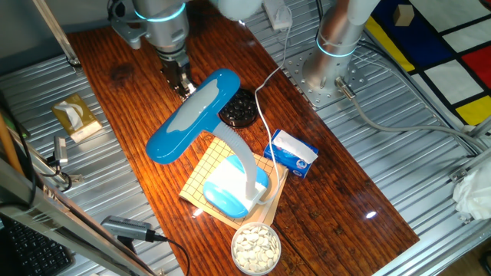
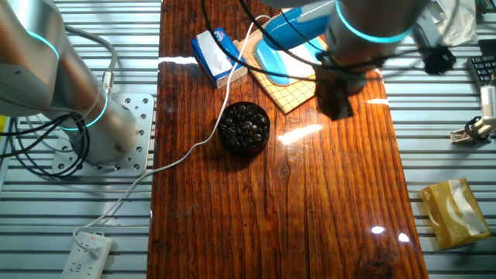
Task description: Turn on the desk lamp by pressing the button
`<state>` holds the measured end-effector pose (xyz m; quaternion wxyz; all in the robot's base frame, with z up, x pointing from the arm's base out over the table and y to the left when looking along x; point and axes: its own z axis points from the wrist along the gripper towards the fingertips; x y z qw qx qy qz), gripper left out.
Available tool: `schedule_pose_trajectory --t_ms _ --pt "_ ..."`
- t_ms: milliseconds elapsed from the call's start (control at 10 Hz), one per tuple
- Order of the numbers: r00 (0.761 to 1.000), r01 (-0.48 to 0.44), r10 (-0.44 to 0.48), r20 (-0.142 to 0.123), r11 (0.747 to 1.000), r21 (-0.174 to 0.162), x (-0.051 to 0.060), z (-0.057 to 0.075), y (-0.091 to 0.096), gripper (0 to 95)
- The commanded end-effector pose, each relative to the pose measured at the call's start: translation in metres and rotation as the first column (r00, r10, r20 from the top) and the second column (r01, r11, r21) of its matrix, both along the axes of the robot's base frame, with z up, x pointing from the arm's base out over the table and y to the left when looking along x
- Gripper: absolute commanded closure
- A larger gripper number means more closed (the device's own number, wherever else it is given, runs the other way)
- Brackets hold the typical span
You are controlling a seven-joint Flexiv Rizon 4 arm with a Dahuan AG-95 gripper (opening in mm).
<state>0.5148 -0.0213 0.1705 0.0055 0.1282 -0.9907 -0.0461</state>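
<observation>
The desk lamp has a long bright-blue head (image 1: 196,115), a pale curved neck (image 1: 242,157) and a light-blue and white base (image 1: 232,189). The base stands on a checkered board (image 1: 201,175). I cannot make out the button. My gripper (image 1: 181,83) points down at the table just behind the far end of the lamp head. In the other fixed view the gripper (image 2: 337,102) is a dark block beside the board (image 2: 293,91), with the lamp head (image 2: 294,29) and base (image 2: 280,59) behind it. No view shows the fingertips clearly.
A black bowl of dark pieces (image 1: 239,109) sits near the gripper. A blue-and-white box (image 1: 292,152), a bowl of white pieces (image 1: 255,248), a tissue pack (image 1: 77,117) and a white cable (image 1: 265,123) lie around. A second arm's base (image 1: 330,73) stands nearby.
</observation>
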Motion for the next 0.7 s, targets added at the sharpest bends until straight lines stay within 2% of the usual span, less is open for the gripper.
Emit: schedule_pose_trajectory --t_ms 100,200,400,600,700 --pt "0.999 -0.008 0.011 -0.039 0.998 0.068 0.011 0.002 -0.014 95.0" --pt "0.998 -0.009 0.014 -0.053 0.996 0.094 0.015 0.002 -0.019 95.0" --pt "0.995 0.010 0.006 -0.100 0.987 0.161 0.023 -0.001 -0.027 95.0" --pt "0.992 0.030 -0.006 -0.126 0.981 0.191 0.029 -0.004 -0.028 95.0" --pt "0.990 0.036 -0.005 -0.144 0.975 0.219 0.035 -0.009 -0.029 95.0"
